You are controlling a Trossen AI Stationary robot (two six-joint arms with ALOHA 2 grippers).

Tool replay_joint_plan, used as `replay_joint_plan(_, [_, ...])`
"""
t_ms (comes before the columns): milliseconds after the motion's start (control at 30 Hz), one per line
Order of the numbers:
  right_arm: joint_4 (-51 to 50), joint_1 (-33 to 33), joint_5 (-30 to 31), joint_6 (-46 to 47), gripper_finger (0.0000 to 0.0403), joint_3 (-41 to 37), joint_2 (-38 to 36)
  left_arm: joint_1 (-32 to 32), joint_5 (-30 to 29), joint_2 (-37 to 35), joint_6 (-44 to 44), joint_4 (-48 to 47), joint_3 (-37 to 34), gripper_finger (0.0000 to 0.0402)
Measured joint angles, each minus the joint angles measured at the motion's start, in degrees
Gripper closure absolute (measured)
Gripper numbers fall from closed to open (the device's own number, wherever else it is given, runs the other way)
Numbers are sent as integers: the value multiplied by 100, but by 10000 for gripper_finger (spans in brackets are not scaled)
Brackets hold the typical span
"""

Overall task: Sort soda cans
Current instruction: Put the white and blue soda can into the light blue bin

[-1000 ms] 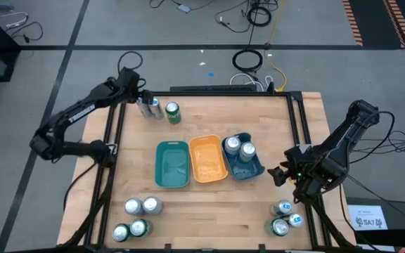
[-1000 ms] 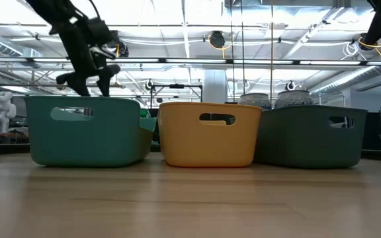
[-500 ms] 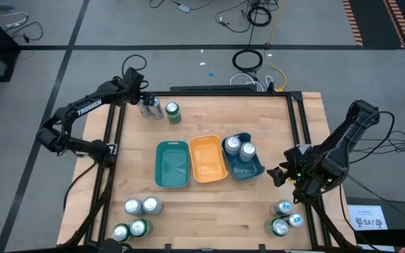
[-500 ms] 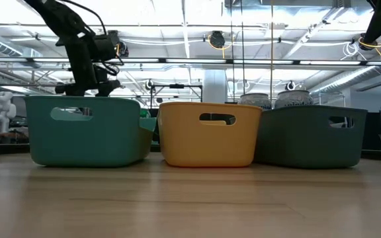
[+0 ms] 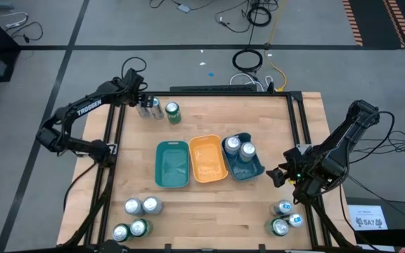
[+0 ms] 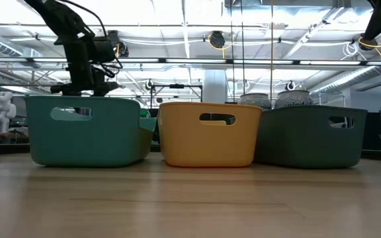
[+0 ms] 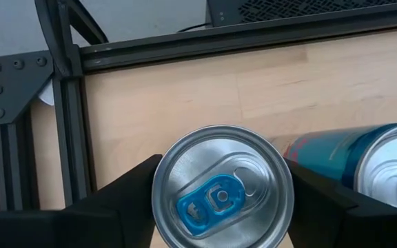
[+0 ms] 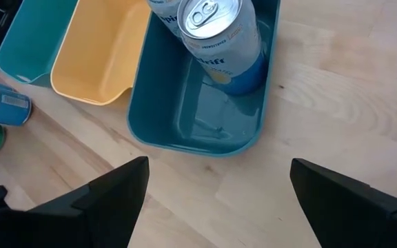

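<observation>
On the wooden counter [image 5: 209,204], soda cans [image 5: 140,216] cluster at both near corners. Mid-counter sit teal [image 5: 172,164], yellow [image 5: 207,159] and blue trays [image 5: 253,169]; the right tool [image 5: 278,173] hangs spread beside them. At the far-left corner, the left tool [image 7: 220,207] straddles a silver can [image 7: 222,187]. Beyond, cables [image 5: 248,59] lie on grey floor.

The left gripper [image 5: 141,105] reaches toward eleven o'clock, its fingers [image 7: 126,200] spread either side of a can top. The right gripper [image 5: 278,175] hovers at four o'clock, fingers apart.
</observation>
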Motion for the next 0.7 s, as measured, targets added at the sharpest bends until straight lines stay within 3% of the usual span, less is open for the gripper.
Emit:
replay_joint_plan(333, [122, 0, -1, -44, 57, 0, 2, -40, 136, -259, -278, -300, 22, 155])
replay_joint_plan(700, [161, 0, -7, -240, 57, 0, 2, -39, 226, -1367, -303, -1050, 910, 155])
